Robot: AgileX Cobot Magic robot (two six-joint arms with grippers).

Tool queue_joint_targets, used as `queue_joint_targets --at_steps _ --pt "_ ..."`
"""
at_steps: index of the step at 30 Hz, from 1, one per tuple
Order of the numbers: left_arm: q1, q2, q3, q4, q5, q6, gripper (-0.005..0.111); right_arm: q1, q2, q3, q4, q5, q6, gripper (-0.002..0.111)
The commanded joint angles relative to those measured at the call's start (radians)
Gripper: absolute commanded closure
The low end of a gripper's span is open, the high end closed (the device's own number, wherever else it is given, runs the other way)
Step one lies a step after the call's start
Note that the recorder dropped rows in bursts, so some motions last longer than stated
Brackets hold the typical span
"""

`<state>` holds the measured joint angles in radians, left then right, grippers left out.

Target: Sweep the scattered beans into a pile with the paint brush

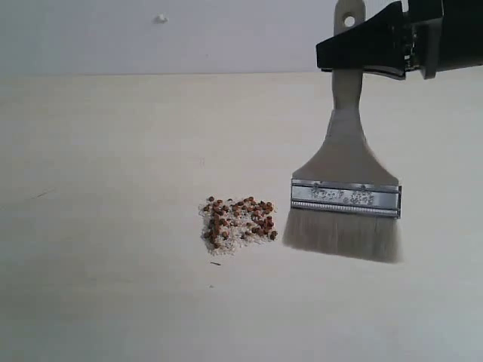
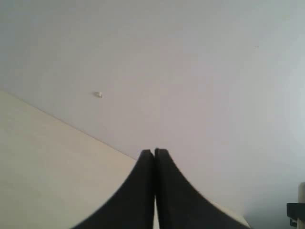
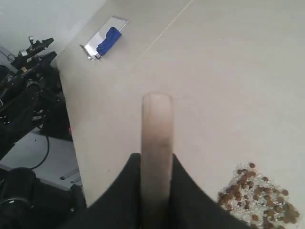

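From across the room, the wide flat paint brush (image 1: 346, 154), with its pale wooden handle, silver metal ferrule (image 1: 346, 197) and cream bristles (image 1: 341, 237), hangs upright over the pale cream tabletop (image 1: 113, 226). The black right gripper (image 1: 361, 54) is clamped on the handle high up, just under the hole at its end. The tiny reddish-brown beans (image 1: 238, 222), mixed with off-white crumbs, lie in one compact patch near the middle of the table. The bristles' near corner stands just beside the patch's right edge. I cannot tell whether the bristle tips rest on the surface or hover just off it. One thin dark sliver (image 1: 216, 263) lies apart, close below the patch.

The left arm's camera shows the black left gripper (image 2: 154, 153) with its fingers pressed together and nothing between them. It is aimed off along the table towards the grey wall (image 2: 200, 71), well clear of the work.

The right arm's camera looks down the wooden handle (image 3: 157, 138), with the right gripper (image 3: 155, 200) closed narrowly on either side of it. The beans (image 3: 259, 196) show to one side, bunched. A small blue-and-silver object (image 3: 105, 41) lies far off near the table's edge; I cannot tell what it is.

To my eye the gathering is nearly done. What remains looks like a short, light stroke inward from the right to tighten that edge without ploughing through the heap, or simply lifting the brush away.
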<state>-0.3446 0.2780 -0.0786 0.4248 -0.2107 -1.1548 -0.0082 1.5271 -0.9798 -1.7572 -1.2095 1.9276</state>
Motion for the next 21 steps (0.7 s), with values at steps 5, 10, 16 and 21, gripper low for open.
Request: queue_joint_targets --at_steps 5,10,16,21 --pt "-0.003 -0.003 0.005 0.006 -0.002 -0.001 0.107 0.003 -0.144 0.131 0.013 0.468 0.018 0.108" --pt "-0.003 -0.003 0.005 0.006 -0.002 -0.001 0.107 0.003 -0.237 0.222 0.013 0.621 0.012 0.108" --pt "-0.003 -0.003 0.005 0.006 -0.002 -0.001 0.107 0.003 -0.321 0.338 0.013 0.897 -0.049 0.108" --pt "-0.003 -0.003 0.005 0.006 -0.002 -0.001 0.107 0.003 -0.369 0.379 0.013 1.062 -0.067 0.108"
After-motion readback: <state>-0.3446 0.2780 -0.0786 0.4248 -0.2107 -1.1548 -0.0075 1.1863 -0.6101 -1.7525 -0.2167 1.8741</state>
